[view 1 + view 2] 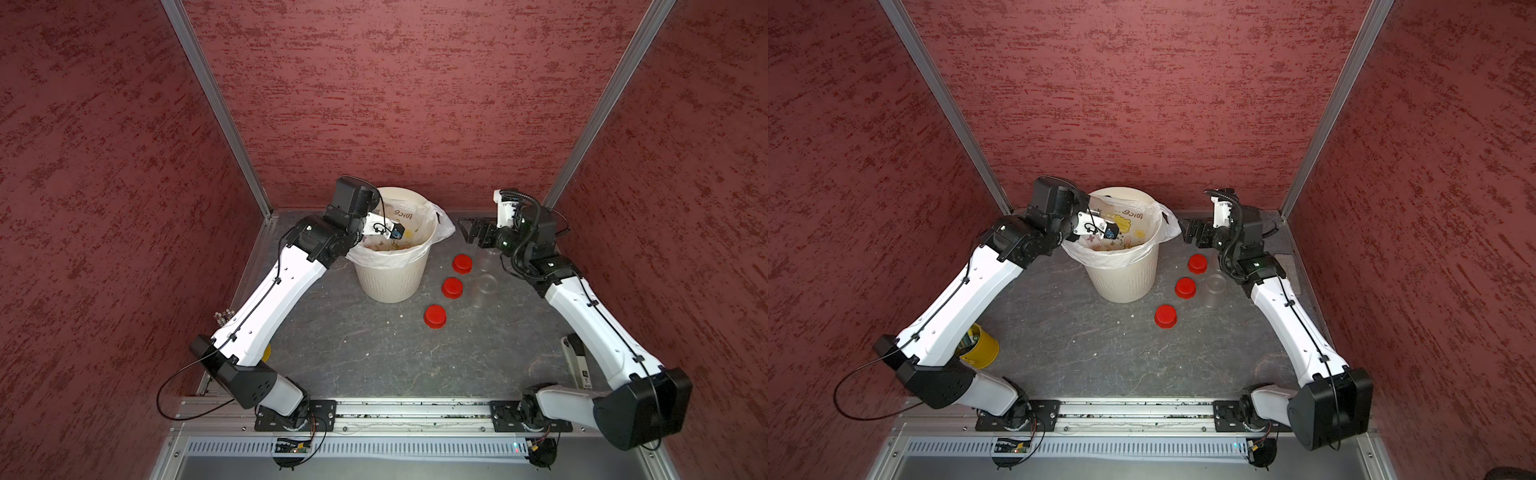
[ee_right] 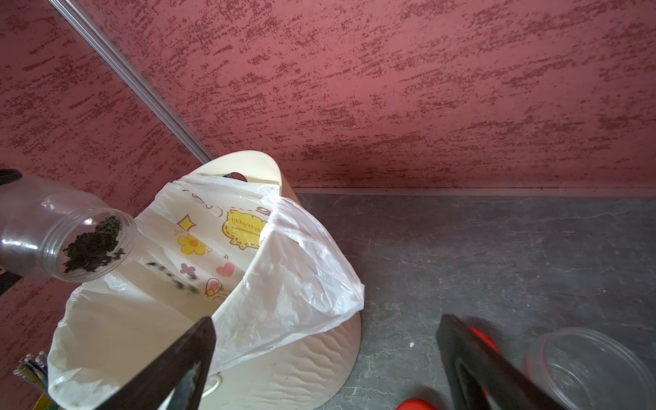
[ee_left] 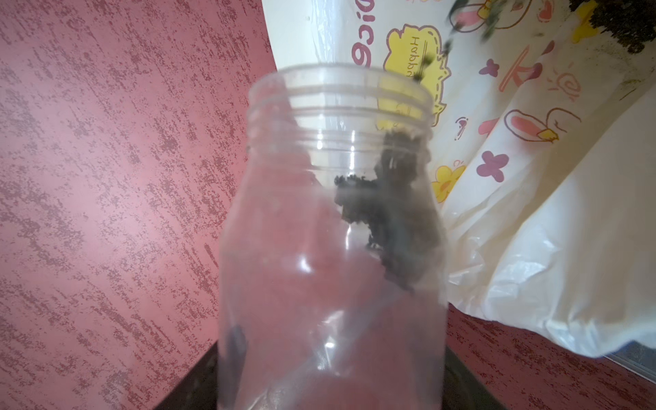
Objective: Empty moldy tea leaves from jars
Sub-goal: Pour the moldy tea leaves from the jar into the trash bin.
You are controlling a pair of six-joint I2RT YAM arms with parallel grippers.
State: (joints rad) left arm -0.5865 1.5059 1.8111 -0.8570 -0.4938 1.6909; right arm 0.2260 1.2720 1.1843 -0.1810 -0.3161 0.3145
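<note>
Right wrist: tea leaves [image 2: 93,245] in jar [image 2: 28,227]

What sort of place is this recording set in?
Probably a robot test cell, not a kitchen: red textured wall panels in aluminium framing enclose a grey tabletop, and the arm bases are bolted to a metal rail.

Mottled dark-red textured walls [image 1: 415,104] enclose a grey marbled floor [image 1: 374,353], joined by aluminium corner posts [image 1: 216,108].
</note>
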